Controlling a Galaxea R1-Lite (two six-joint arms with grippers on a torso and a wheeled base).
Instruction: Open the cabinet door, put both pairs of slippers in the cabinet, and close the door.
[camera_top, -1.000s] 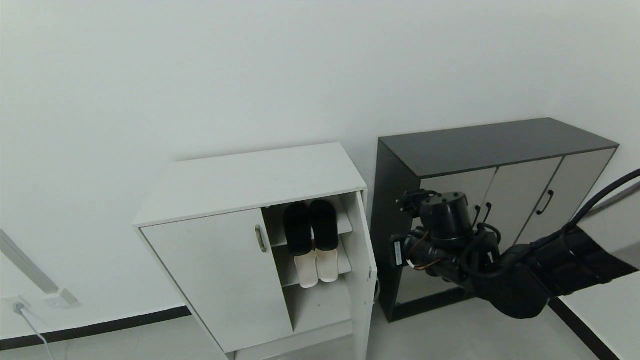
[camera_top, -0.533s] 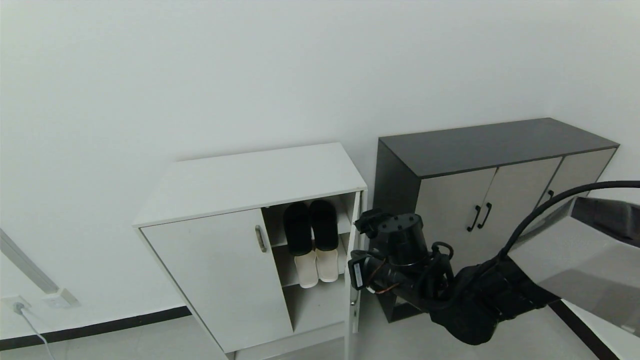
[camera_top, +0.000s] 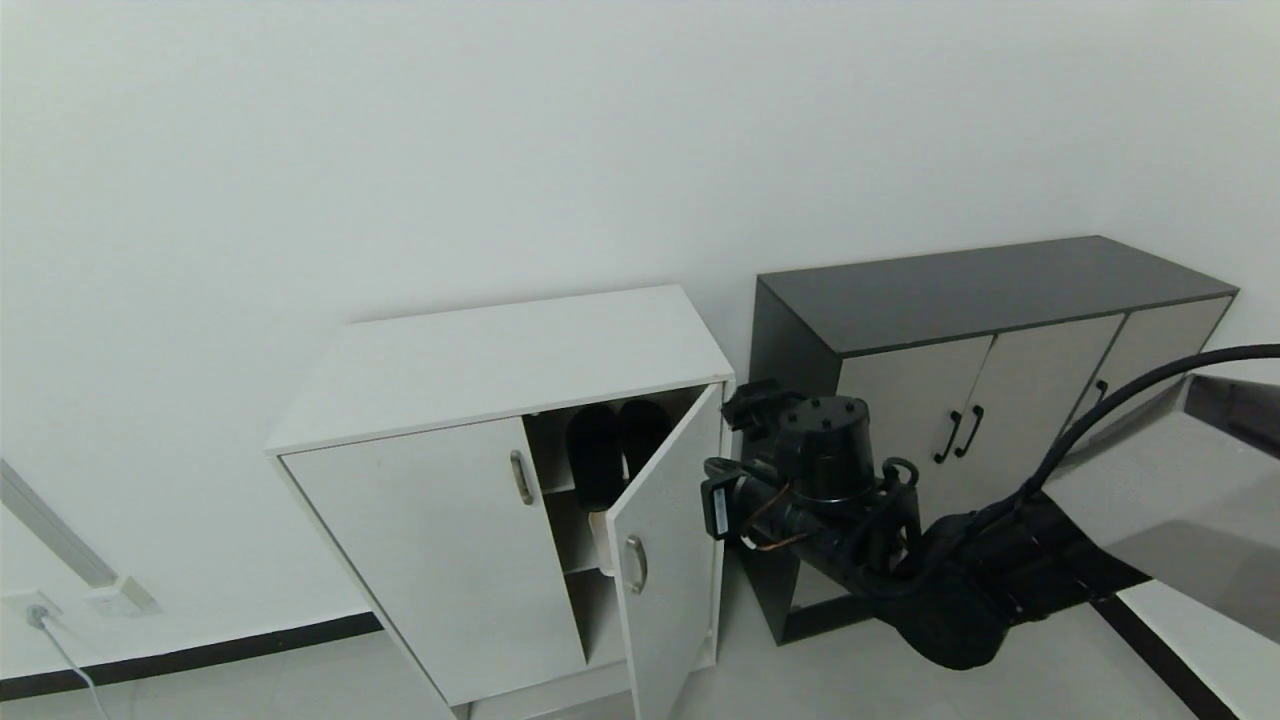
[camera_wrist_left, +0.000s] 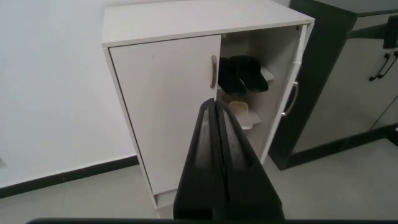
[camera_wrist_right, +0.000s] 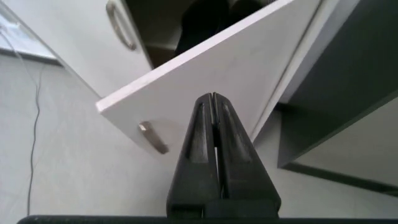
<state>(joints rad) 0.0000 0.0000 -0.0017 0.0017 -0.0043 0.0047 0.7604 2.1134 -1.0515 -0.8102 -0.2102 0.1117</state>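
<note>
on grey floor (camera_top: 800, 680), white cabinet (camera_top: 500, 360) stands beside sideboard (camera_top: 980, 290).

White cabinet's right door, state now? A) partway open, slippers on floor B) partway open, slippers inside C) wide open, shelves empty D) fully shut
B: the right door stands ajar, black slippers on the shelf behind it, right gripper shut at its outer face.

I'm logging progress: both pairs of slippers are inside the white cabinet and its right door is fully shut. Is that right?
Not quite. The right door is only partly closed, standing ajar at an angle, as the head view shows. The rest holds: the black slippers and white slippers are on shelves inside the white cabinet.
</note>
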